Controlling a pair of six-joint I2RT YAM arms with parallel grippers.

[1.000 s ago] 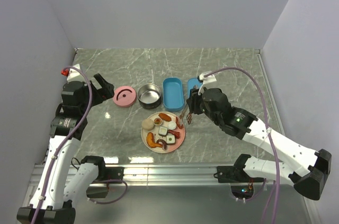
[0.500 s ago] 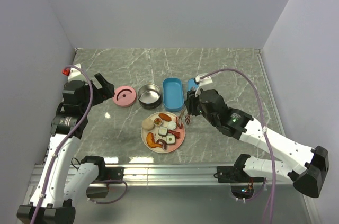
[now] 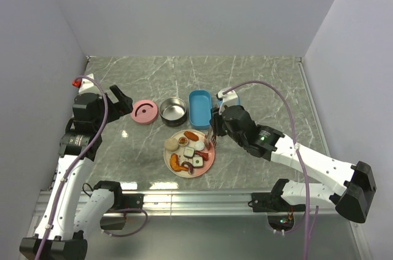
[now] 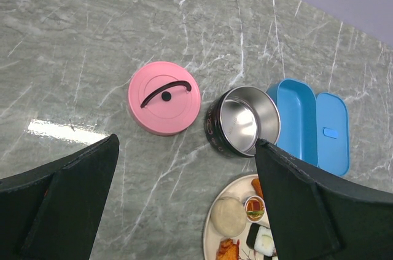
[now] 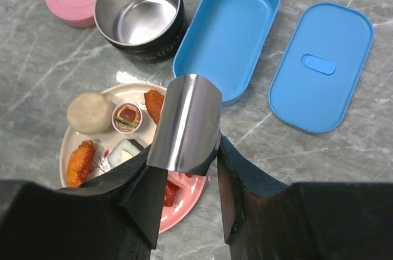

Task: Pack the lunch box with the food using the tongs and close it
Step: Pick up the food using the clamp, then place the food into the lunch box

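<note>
Top external, step: the lunch box (image 3: 200,108) is empty and all the food sits on the plate (image 5: 63,143), so I judge the first pick is in hand.
Next move: lower the tongs (image 5: 187,118) around one piece, squeeze, and carry it to the box just beyond.
Bench (image 3: 184,69): one.
Right end effector (image 5: 187,177): partly closed on the single tongs, above the plate's right side.
Left end effector (image 4: 184,211): spread wide and holding nothing.
Box lid (image 5: 322,66): one, just beside the box.
Food: one bun (image 5: 90,112), one brown round (image 5: 127,117), two sushi squares (image 3: 190,149); shrimp and sausages are too hidden to count.

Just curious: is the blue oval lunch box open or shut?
Open: the blue oval box shows a bare inside; its flat blue lid lies beside it.
</note>
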